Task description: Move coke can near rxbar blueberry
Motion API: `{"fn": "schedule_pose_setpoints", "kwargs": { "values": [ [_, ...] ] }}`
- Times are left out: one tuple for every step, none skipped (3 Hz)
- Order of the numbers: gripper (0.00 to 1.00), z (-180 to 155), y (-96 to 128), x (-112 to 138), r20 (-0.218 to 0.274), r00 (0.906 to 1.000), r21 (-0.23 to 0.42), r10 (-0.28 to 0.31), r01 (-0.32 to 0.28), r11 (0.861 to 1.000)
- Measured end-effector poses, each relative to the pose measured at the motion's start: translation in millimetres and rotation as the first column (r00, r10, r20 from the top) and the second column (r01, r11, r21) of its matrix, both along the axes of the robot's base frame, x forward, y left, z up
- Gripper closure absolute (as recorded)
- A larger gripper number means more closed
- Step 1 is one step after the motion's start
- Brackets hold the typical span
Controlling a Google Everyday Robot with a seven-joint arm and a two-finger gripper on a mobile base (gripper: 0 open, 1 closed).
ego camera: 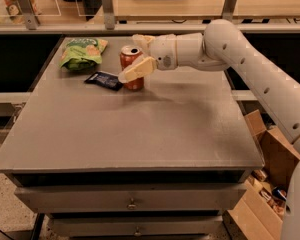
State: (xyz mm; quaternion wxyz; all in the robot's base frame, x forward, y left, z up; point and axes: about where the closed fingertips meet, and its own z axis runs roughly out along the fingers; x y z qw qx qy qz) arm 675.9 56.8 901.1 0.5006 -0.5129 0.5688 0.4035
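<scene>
The hand [128, 57], fingers spread, flanks the coke can [131, 54] beside rxbar blueberry [104, 80].

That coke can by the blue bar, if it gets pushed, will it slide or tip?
The coke can stands upright, tall for its base, so a high push would probably tip it; a low one likely slides it across the flat table. Tipped, its round body would likely roll. The pincer sits at the can, beside the rxbar blueberry.

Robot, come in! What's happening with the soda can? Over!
White gripper at red-orange soda can. Can upright, right beside flat navy-blue wrapped bar. Crinkled green snack bag behind bar, not blocking.
</scene>
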Motion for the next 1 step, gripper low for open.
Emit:
{"fn": "schedule_pose_setpoints", "kwargs": {
  "values": [
    [0.0,0.0,0.1,0.0,0.0,1.0,0.0,0.0,0.0,1.0]
  ]
}}
